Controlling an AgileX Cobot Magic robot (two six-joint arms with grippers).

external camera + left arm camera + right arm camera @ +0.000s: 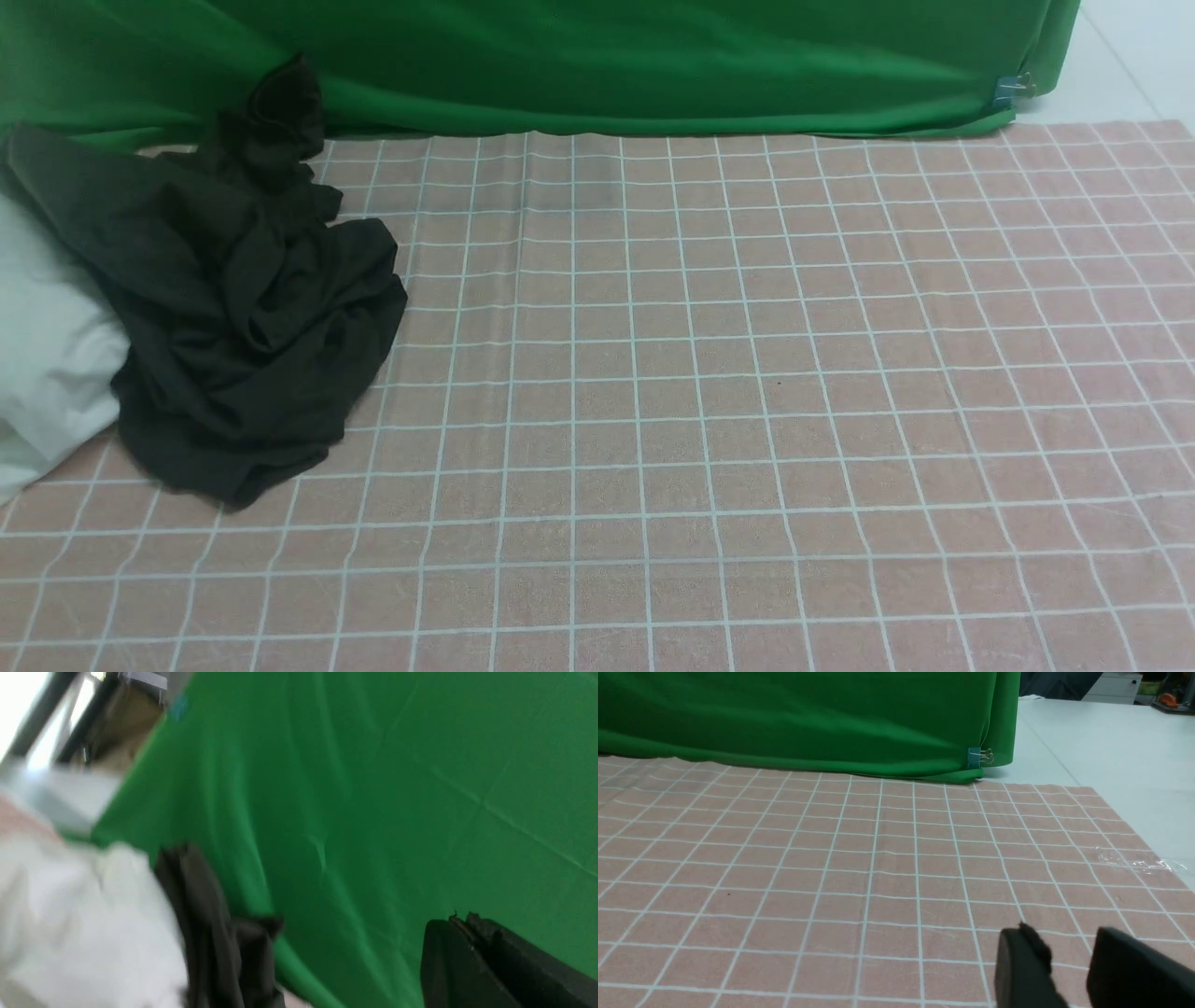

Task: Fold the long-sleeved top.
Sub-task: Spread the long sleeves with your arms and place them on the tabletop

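Note:
The long-sleeved top (233,317) lies crumpled in a dark heap at the left of the pink checked tablecloth (747,373), one part rising against the green backdrop. The blurred left wrist view shows a strip of the top (210,933) beside white cloth. My left gripper (460,924) is shut with nothing in it, up in front of the green backdrop. My right gripper (1069,947) hovers open and empty over the tablecloth (831,858), far from the top. Neither arm shows in the front view.
A white cloth bundle (47,345) lies under the top's left side, also seen as white cloth (79,924). The green backdrop (597,65) hangs along the far edge, held by a blue clip (1004,91). Bare white table (1111,765) lies beyond the tablecloth's right edge.

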